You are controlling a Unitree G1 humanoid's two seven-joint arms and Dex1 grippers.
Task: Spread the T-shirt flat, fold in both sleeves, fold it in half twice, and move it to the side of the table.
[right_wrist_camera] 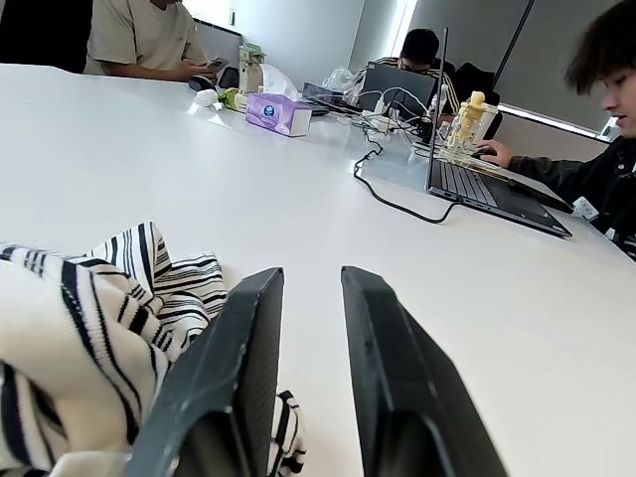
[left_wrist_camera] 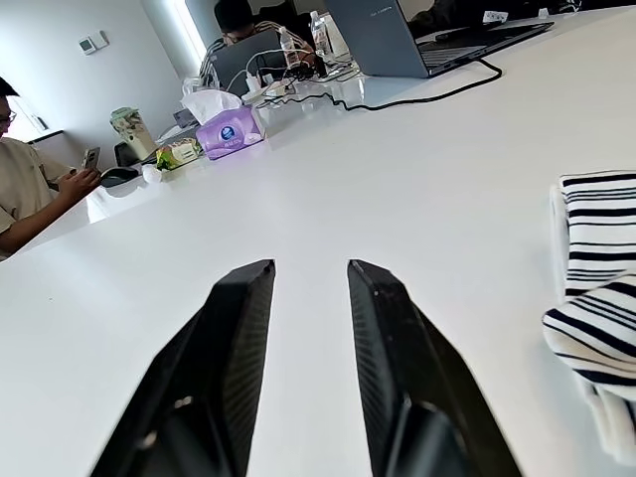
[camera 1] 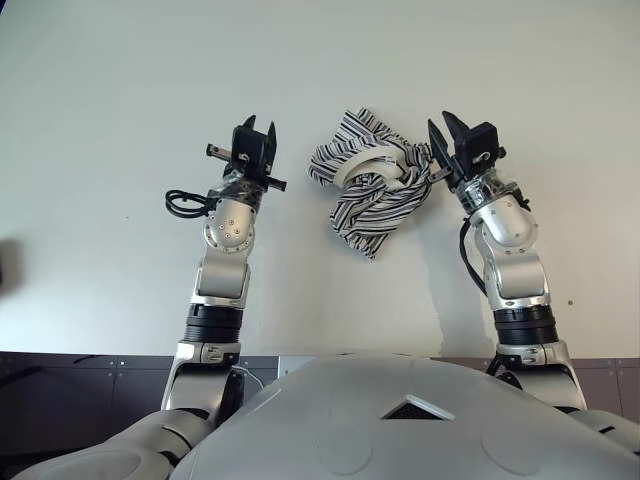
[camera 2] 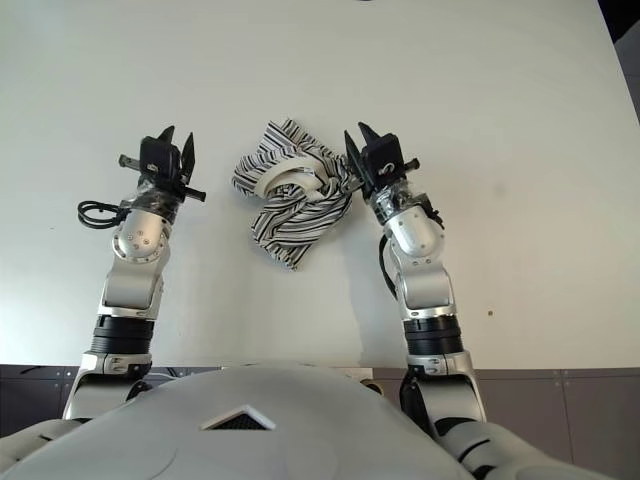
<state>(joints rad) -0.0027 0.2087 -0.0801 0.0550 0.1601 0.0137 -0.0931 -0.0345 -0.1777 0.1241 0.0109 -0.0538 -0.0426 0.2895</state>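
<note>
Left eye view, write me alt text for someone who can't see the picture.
A crumpled black-and-white striped T-shirt lies bunched on a white table, not yet spread flat. The right tool, open, sits at the shirt's right edge; the left tool, also open, is apart from it on the left, over bare table.

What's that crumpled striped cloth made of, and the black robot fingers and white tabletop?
The black-and-white striped T-shirt looks like soft knit fabric, probably cotton: it slumps in loose folds. The black fingers look like hard matte plastic or composite; a fine grain shows. The white tabletop seems smooth laminate, with a faint sheen.
</note>
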